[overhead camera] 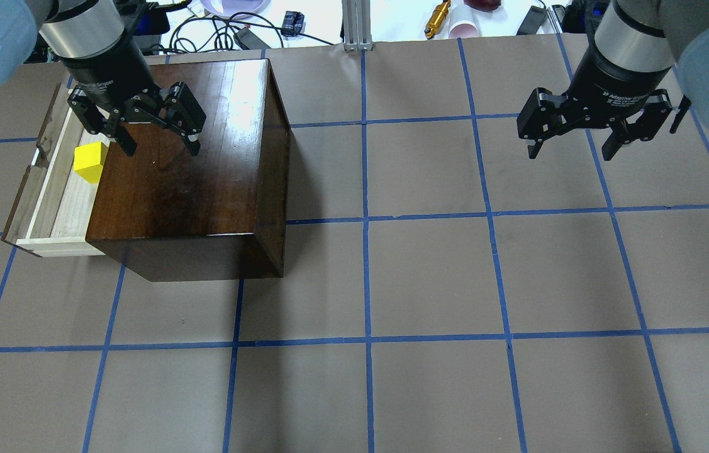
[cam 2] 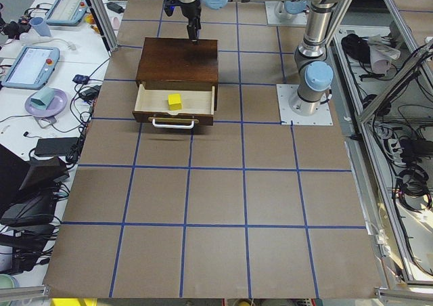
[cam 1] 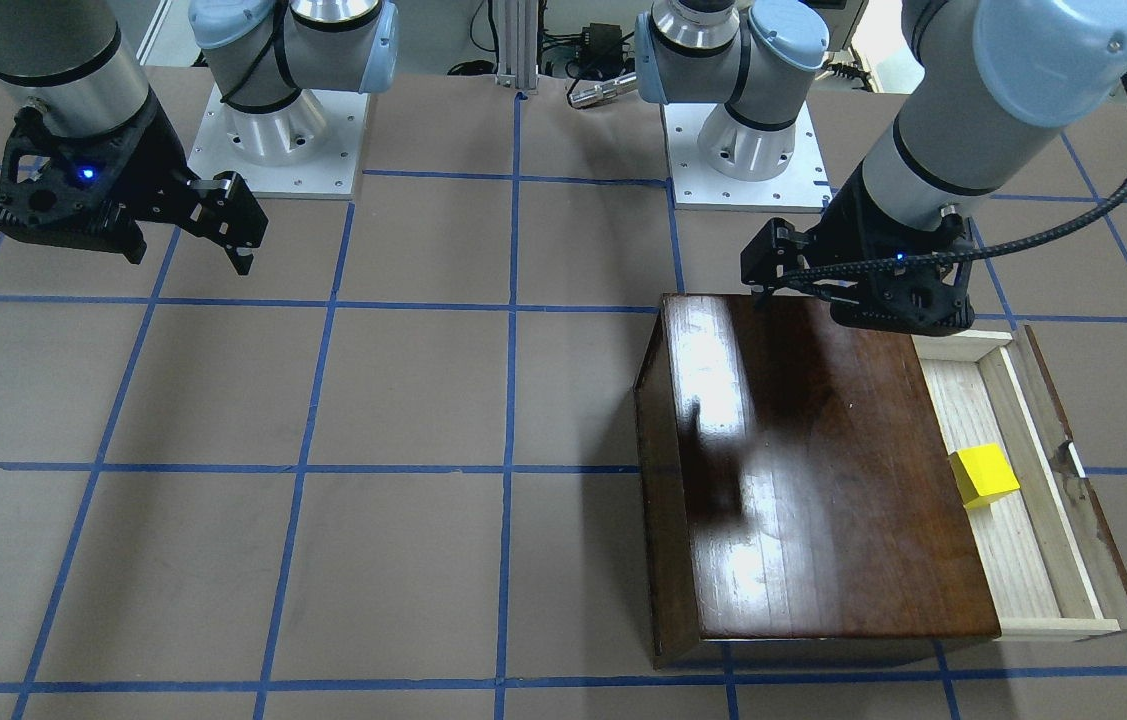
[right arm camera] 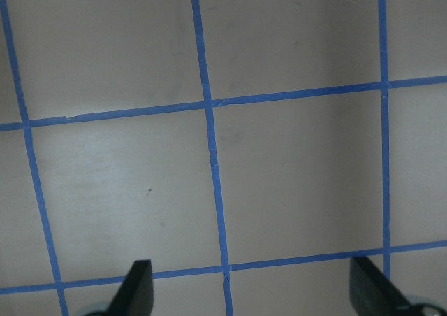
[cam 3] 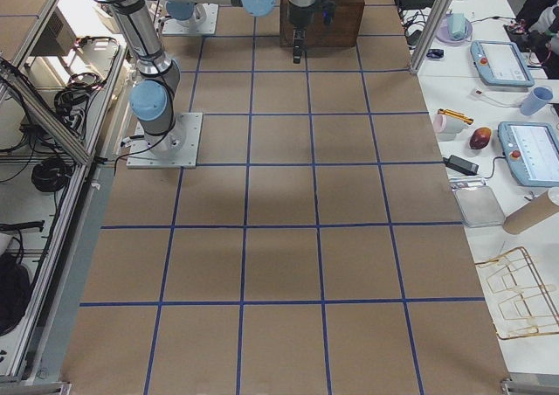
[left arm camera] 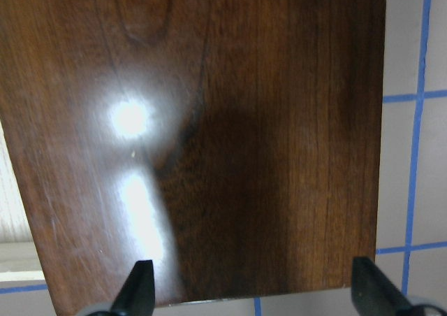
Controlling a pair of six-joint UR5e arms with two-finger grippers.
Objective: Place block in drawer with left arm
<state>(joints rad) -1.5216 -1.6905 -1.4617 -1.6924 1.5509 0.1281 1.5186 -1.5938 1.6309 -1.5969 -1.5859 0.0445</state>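
Note:
The yellow block (overhead camera: 91, 162) lies in the open drawer (overhead camera: 55, 201), a pale-wood tray pulled out of the glossy dark-brown box (overhead camera: 190, 170). It also shows in the front-facing view (cam 1: 984, 473) and the exterior left view (cam 2: 175, 101). My left gripper (overhead camera: 158, 146) is open and empty, hovering above the box's top, beside the block and apart from it. Its fingertips (left arm camera: 142, 286) frame the box's top in the left wrist view. My right gripper (overhead camera: 570, 150) is open and empty above the bare table, far from the box.
The brown table (overhead camera: 429, 283) is marked with blue tape lines. Cables, a gold cylinder (overhead camera: 436, 19) and small items lie beyond its far edge. The two arm bases (cam 1: 283, 140) stand on white plates. The drawer's metal pull (cam 2: 173, 123) sticks out from its front.

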